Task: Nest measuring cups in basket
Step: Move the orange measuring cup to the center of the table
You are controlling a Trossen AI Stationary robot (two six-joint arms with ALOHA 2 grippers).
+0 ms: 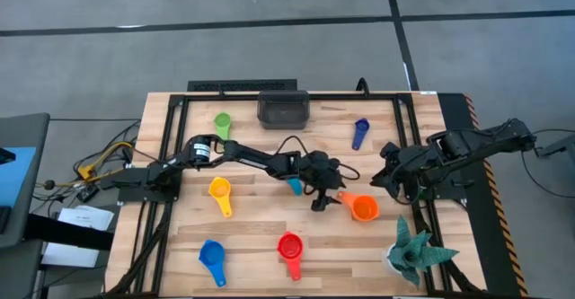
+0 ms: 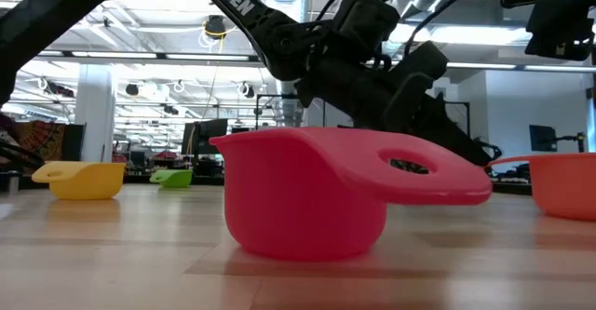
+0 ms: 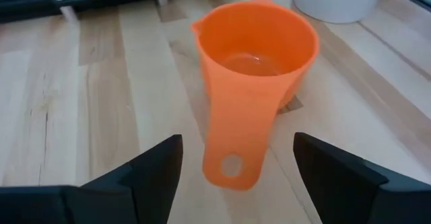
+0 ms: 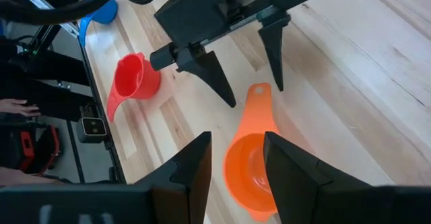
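Now the left gripper (image 1: 329,200) hangs over mid-table, fingers spread wide and empty — the orange cup (image 3: 252,76) lies just ahead, its handle pointing back between the 2 fingertips (image 4: 229,96). The right gripper (image 1: 395,184) hovers just beyond that cup, jaws parted a little, nothing held. The basket (image 1: 283,108) sits well off at the far edge.

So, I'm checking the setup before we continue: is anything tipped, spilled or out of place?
Nothing stands out. The orange cup sits upright, its handle between the open left gripper's fingers; the red cup is upright and the basket looks empty.
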